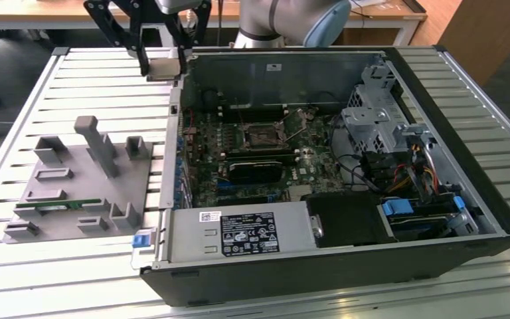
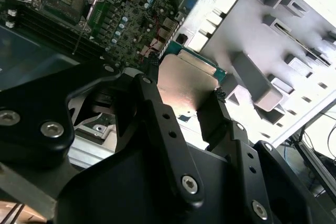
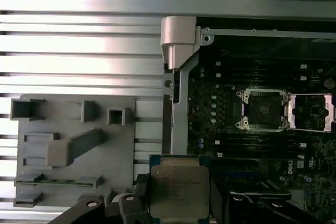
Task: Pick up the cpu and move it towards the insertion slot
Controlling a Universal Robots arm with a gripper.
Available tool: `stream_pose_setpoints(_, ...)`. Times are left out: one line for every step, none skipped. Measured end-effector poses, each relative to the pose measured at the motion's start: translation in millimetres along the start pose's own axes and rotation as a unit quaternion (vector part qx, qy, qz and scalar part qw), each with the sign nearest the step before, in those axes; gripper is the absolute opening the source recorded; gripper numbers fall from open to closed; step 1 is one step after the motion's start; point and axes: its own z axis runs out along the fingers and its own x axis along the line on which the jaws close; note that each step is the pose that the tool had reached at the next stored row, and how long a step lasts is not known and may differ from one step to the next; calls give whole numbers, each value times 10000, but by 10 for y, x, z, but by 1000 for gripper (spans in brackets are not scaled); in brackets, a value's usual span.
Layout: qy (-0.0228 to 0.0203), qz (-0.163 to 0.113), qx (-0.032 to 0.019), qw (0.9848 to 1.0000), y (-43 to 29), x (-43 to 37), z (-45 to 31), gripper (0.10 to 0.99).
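Above the case's far corner, at about ten o'clock from the insertion slot [image 1: 264,135] in the exterior view, your gripper [image 1: 162,65] carries the cpu [image 3: 178,191], jaws closed on its two opposite edges. The slot's frame stands open in the first wrist view. Keep the chip level and square to the socket as you bring it across the computer case [image 1: 494,219], clear of the wall. The cpu shows a silvery lid, a thin green rim and no visible damage.

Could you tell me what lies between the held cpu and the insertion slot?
In the first wrist view, the case's side wall edge and a bank of memory slots separate the cpu from the insertion slot.
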Motion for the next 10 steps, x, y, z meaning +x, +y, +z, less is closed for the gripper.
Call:
stream_pose_setpoints(0, 0, 0, 10000, 0, -16, 0, 541)
stream_pose_setpoints(0, 0, 0, 10000, 0, -31, 0, 541)
stream_pose_setpoints(0, 1, 0, 10000, 1, -48, 0, 541)
stream_pose_setpoints(0, 0, 0, 10000, 1, -63, 0, 541)
stream_pose_setpoints(0, 0, 0, 10000, 1, -78, 0, 541)
stream_pose_setpoints(0, 0, 0, 10000, 1, -93, -1, 541)
stream_pose_setpoints(0, 0, 0, 10000, 1, -109, -1, 541)
stream_pose_setpoints(0, 0, 0, 10000, 1, -124, 0, 541)
stream_pose_setpoints(0, 0, 0, 10000, 1, -139, -1, 541)
stream_pose_setpoints(0, 0, 0, 10000, 1, -154, -1, 541)
